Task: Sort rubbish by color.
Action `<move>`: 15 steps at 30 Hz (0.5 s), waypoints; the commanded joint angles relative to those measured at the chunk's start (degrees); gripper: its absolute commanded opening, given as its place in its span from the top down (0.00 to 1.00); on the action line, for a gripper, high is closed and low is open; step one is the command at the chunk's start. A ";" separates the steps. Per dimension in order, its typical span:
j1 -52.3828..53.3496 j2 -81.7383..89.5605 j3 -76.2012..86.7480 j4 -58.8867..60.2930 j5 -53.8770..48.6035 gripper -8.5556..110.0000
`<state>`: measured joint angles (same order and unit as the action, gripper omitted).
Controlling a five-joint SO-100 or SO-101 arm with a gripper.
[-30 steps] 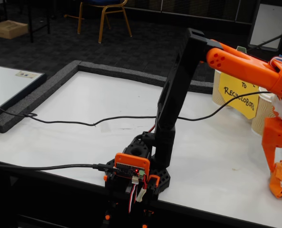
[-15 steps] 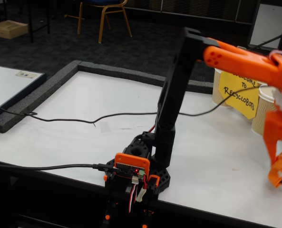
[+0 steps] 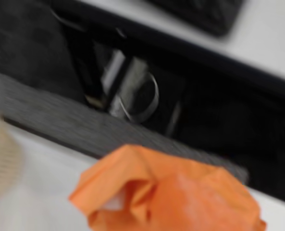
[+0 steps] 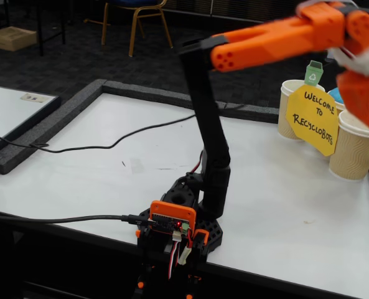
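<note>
The crumpled orange paper lump [image 3: 173, 195] fills the blurred wrist view's lower edge, long axis running left to right above the white worktop [image 4: 109, 156]; the fixed view hides it, and the fingers are shut on it

In the fixed view the arm [image 4: 277, 37] now stands much higher than a second ago: its orange forearm, which sloped down toward the table's right edge, reaches up and rightward near the picture's top. The gripper, low over the near right corner of the table before, is now above the paper cups [image 4: 353, 146], partly out of frame. The orange lump [image 3: 173, 195] no longer lies at that corner; the blurred wrist view shows it close beneath the camera.
</note>
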<state>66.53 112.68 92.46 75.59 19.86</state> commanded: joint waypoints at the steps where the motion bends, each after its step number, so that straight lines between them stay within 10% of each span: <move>1: -5.98 10.90 -7.82 -0.35 -0.18 0.93; 15: -13.62 7.12 -5.36 -8.00 -0.18 0.93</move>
<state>55.37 117.42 92.46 70.58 19.86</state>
